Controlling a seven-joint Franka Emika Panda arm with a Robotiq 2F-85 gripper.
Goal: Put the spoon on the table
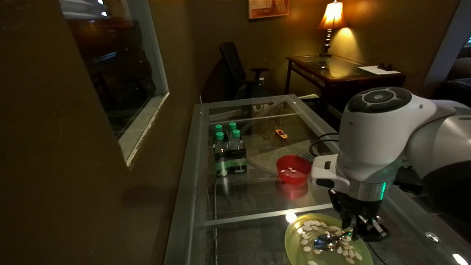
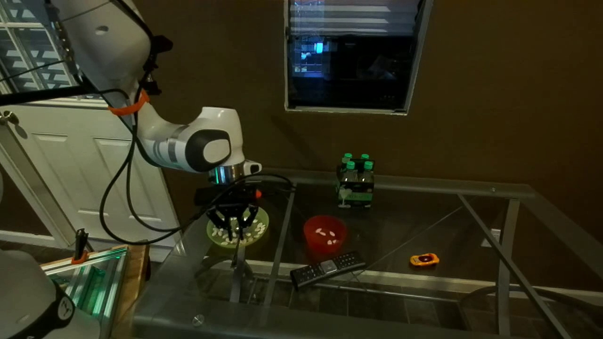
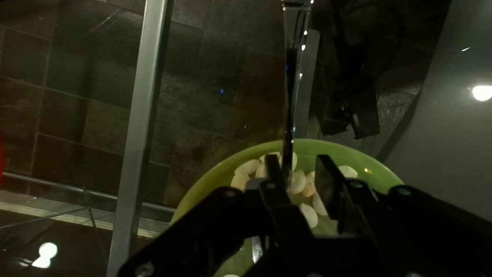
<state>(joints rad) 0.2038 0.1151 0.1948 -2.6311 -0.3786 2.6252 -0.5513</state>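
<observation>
Indoors, an exterior view shows a table [image 1: 191, 206] of glass panes in a pale metal frame beside a brown wall [image 1: 92, 206], with a wooden desk [image 1: 311, 63], a lit lamp [image 1: 333, 16] and a chair [image 1: 233, 62] beyond. A spoon [image 1: 325, 242] sits with its bowl on a green plate [image 1: 293, 239] among pale food pieces [image 1: 307, 249]. In an exterior view, a white door [image 2: 70, 160] and a window [image 2: 353, 70] show beyond the table, where a red bowl [image 2: 311, 235], a remote [image 2: 328, 268], an orange object [image 2: 424, 259] and a carton [image 2: 355, 201] of bottles [image 2: 350, 174] rest; the carton's lettering is too small to read, as is a round emblem [image 2: 65, 308] on the robot [image 2: 28, 282]. In the wrist view, dark floor tiles [image 3: 103, 123] show through the glass; over the plate the gripper [image 3: 296, 163] has its fingers apart, the spoon's handle showing between them, contact unclear.
</observation>
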